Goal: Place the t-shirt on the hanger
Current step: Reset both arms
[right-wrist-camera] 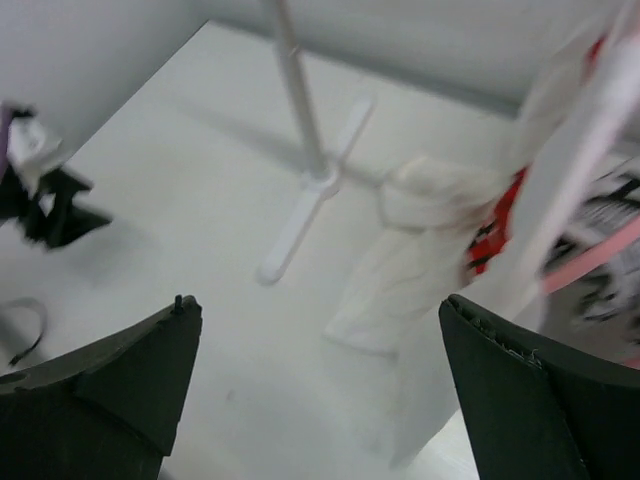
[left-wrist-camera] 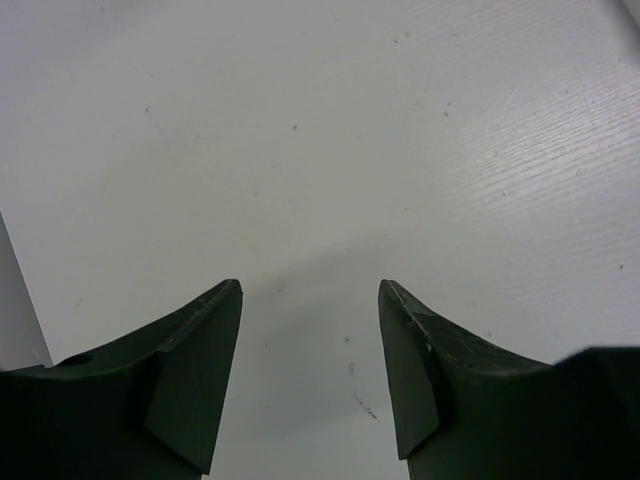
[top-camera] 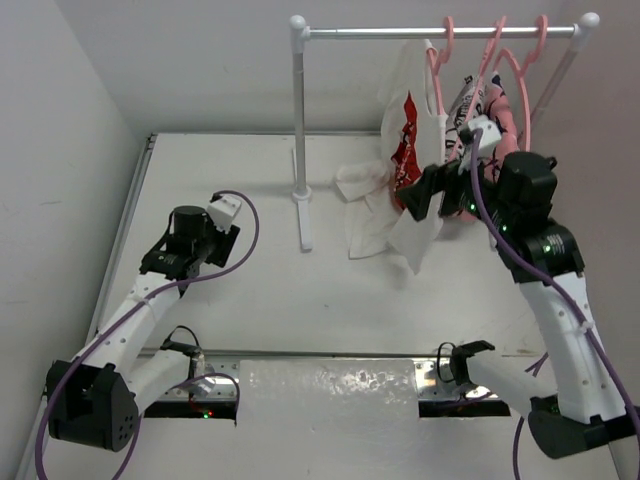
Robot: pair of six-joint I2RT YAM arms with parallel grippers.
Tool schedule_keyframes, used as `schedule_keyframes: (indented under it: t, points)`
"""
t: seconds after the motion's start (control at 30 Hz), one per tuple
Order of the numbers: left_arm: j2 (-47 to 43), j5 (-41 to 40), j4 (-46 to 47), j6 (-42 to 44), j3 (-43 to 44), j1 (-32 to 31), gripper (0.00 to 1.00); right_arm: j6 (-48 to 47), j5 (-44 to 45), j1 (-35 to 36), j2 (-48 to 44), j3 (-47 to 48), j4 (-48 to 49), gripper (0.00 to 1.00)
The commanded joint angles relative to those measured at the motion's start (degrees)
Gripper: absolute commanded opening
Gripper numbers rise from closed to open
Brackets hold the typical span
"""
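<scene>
T-shirt (top-camera: 405, 150) hung just beside my right hand (top-camera: 415, 195), at its 11 o'clock in top view, on hanger (top-camera: 437, 62) hooked over rail (top-camera: 400, 32). Hem pooled on worktop (top-camera: 250, 300). Soft white fabric, red chest patch; thin pink plastic hanger. Right hand spread wide, held nothing. Left hand (left-wrist-camera: 310, 285) likewise parted, over matte worktop.

pink hangers (top-camera: 447, 32) — 3 | white t-shirt (top-camera: 405, 150) — 1 | rack (top-camera: 299, 130) — 1 | arms (top-camera: 565, 310) — 2

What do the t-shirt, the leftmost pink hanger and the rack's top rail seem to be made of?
The t-shirt looks like soft white cloth: it folds and drapes. The hanger seems smooth pink plastic, thin and evenly coloured. The rail appears metal, grey with a shine.
</scene>
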Motion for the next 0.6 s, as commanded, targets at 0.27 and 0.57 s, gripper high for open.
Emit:
schedule_keyframes:
  t: [0.27,0.57]
  points:
    - [-0.70,-3.34,5.27,-0.79,-3.83,0.99,0.54,5.78,-1.90,0.23,-16.64,-37.54,-7.12,0.99]
    - [-2.63,-6.15,8.09,-0.62,-7.43,1.17,0.54,15.53,16.11,0.23,-14.28,-54.44,-1.33,0.99]
